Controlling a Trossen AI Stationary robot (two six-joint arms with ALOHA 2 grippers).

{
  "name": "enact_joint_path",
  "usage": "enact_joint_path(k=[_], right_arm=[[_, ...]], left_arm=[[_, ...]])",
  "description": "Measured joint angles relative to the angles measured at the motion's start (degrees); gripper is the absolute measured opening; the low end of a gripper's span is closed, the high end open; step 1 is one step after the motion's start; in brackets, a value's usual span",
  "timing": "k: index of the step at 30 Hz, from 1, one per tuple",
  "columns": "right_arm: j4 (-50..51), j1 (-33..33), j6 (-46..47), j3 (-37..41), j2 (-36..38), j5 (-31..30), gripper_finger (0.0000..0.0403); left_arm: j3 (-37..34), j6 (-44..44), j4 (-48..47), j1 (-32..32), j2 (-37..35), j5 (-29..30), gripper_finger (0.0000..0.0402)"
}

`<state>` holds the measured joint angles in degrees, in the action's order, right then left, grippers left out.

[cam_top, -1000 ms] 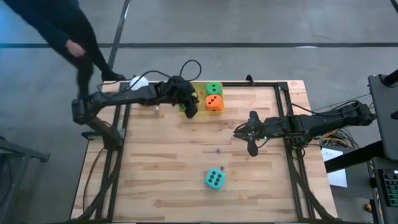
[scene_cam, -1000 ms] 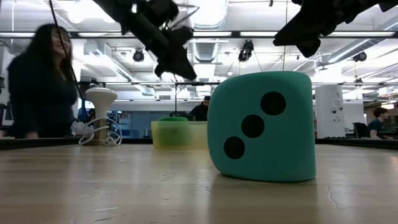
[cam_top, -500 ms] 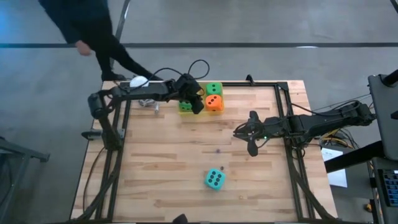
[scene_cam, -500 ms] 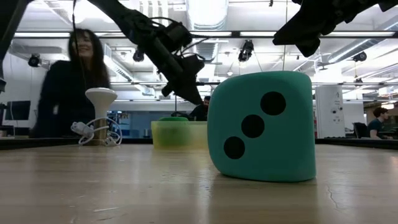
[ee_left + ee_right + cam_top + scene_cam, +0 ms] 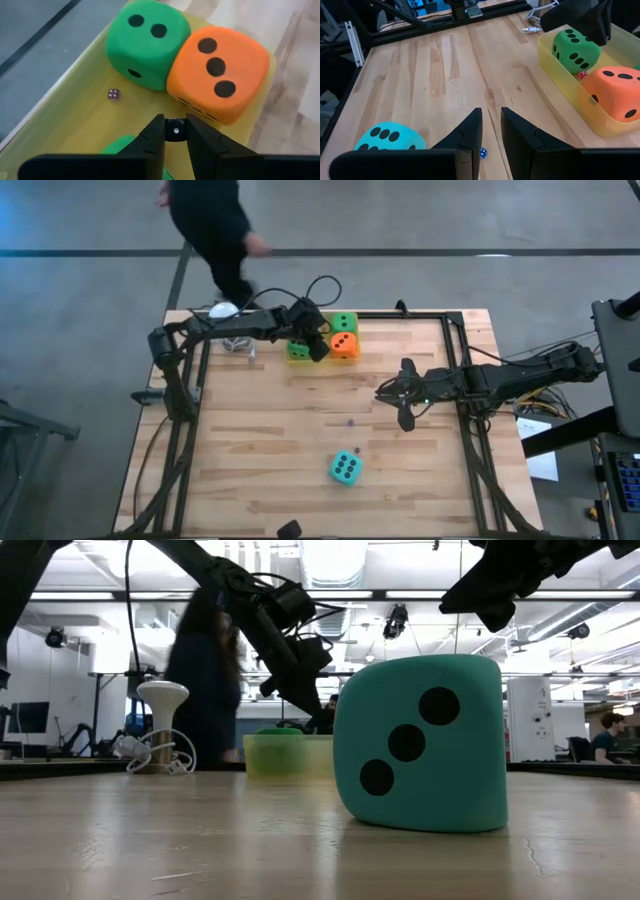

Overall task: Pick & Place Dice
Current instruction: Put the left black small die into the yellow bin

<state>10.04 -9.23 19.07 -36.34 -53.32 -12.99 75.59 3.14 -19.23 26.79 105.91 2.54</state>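
A: High view: teal die (image 5: 344, 468) sits alone near the table's front edge; the other large dice lie in the yellow tray (image 5: 75, 117) at the back edge.

B: Looks soft, light; pinch opposite flat faces. Left gripper (image 5: 175, 131) holds a tiny black die (image 5: 175, 130) over the tray; right gripper (image 5: 490, 131), slightly parted, holds nothing.

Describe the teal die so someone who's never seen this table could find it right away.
Start from the wooden table and look to its near edge, far from the yellow tray at the back where the other large dice sit. The teal die stands alone on bare wood there. It is the only teal cube, and the only large die outside the tray.
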Motion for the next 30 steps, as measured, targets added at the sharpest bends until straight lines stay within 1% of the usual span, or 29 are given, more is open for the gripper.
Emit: enact_joint_path(k=[6,11,22,30], right_arm=[[0.0,0.0,0.0,0.0,0.0,0.0,0.0063],[0.0,0.0,0.0,0.0,0.0,0.0,0.0063],[-0.1,0.0,0.0,0.0,0.0,0.0,0.0063],[-0.1,0.0,0.0,0.0,0.0,0.0,0.0063]], left_arm=[[0.0,-0.2,-0.1,0.0,0.0,-0.1,0.0057],[0.0,-0.1,-0.1,0.0,0.0,-0.2,0.0066],[0.0,0.1,-0.5,0.0,0.0,-1.9,0.0116],[0.0,0.3,-0.5,-0.1,0.0,-2.6,0.0182]])
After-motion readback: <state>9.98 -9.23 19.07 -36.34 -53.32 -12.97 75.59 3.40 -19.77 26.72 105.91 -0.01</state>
